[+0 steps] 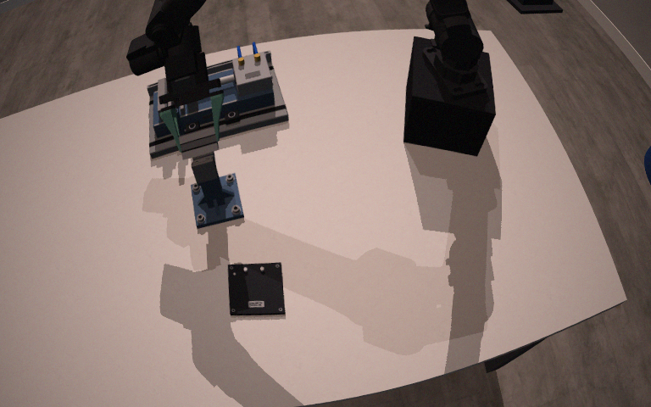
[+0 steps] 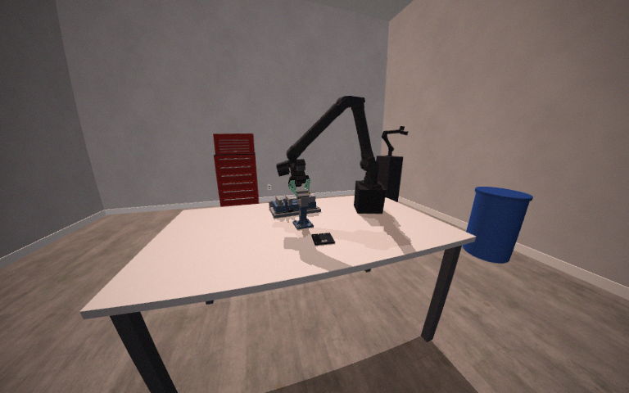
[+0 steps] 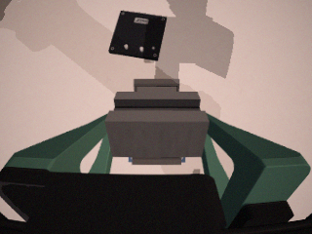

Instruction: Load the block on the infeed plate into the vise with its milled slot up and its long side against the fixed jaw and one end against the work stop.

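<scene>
Between the pincer's (image 1: 199, 144) (image 2: 302, 191) (image 3: 157, 132) clenched fingers, the block (image 1: 199, 146) (image 3: 157, 138), probably stiff, weighty and slick, is gripped by its ends, seemingly the best hold if centred, with the V-block (image 1: 205, 169) (image 3: 156, 83) seen near 6 o'clock from above.

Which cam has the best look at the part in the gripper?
Wrist: the part fills the middle there, a green finger at each end. Top gives only a foreshortened dark strip between the fingers, above the blue-based stand. Exterior shows it tiny, just a pale sliver at the fingertips.
</scene>
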You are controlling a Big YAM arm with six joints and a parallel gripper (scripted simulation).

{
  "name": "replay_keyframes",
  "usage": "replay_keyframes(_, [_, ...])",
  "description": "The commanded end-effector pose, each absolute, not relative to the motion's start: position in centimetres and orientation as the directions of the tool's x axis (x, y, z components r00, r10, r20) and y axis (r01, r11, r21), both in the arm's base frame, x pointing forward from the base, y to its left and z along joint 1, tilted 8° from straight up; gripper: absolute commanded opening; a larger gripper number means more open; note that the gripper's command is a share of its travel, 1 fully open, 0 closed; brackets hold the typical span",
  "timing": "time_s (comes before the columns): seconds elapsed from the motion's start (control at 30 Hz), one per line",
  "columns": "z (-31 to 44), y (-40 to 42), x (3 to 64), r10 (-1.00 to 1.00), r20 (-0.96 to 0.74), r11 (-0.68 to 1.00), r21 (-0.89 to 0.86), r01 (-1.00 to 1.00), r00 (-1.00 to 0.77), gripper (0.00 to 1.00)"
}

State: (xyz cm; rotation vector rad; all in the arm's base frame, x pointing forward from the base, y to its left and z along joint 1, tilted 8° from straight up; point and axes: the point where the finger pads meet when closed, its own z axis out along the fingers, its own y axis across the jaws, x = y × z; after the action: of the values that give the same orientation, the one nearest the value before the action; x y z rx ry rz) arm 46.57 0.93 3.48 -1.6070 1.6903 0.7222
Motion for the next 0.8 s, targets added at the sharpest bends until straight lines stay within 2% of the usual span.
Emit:
replay_keyframes(0.0, [4.1,1.3,47.0,-0.61,-0.792,0.079,-0.075,-0.994,0.012,0.0])
replay_keyframes(0.77, [2.9,1.7,46.8,-0.609,-0.793,0.076,-0.069,-0.995,0.008,0.0])
